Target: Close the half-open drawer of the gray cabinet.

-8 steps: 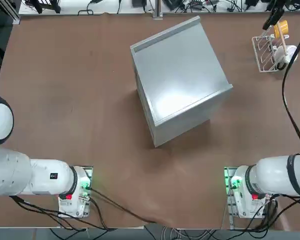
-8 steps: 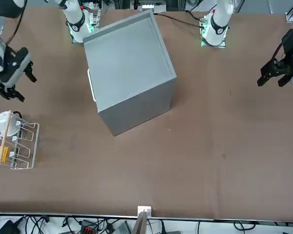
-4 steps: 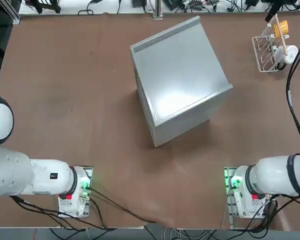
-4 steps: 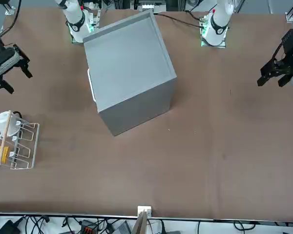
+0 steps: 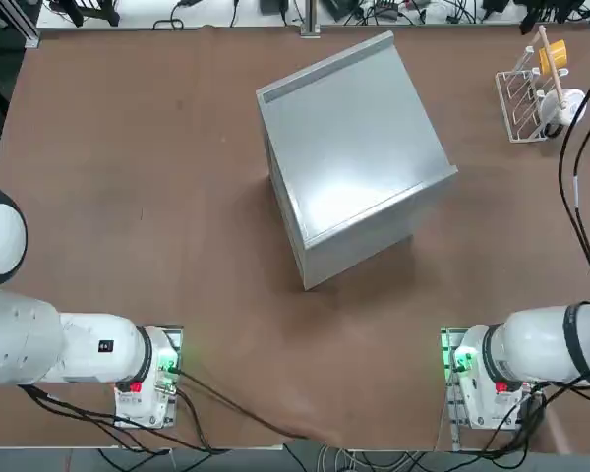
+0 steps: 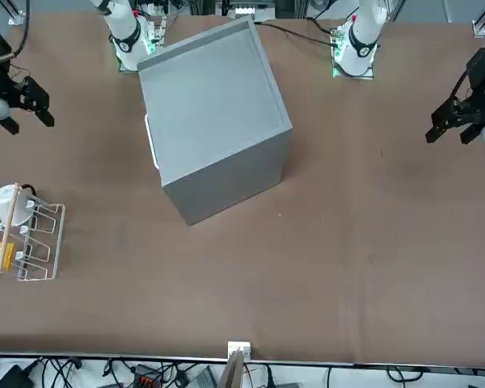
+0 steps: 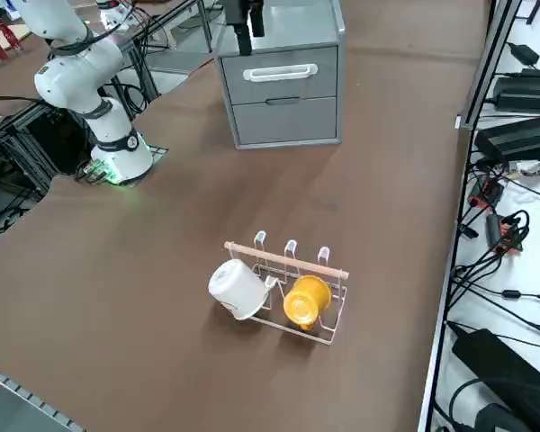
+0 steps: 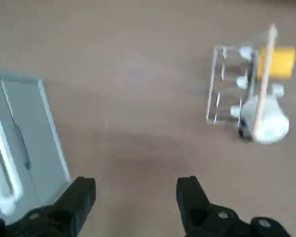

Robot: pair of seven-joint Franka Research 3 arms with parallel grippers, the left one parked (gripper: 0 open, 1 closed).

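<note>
Both drawer fronts [image 7: 279,79] of the gray cabinet [image 5: 349,147], which is standing mid-desk, are looking flush and so seemingly closed, while the right hand [image 8: 133,197] is hovering open and empty near the desk's right edge.

brown table [image 5: 128,147], cables [image 7: 495,225] alongside

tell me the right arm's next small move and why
Likely hold and check: the open right gripper hangs off to the side of the cabinet, touching nothing, and the top drawer looks nearly flush. Sticking out, it wants a push on its front; flush, nothing more.
</note>
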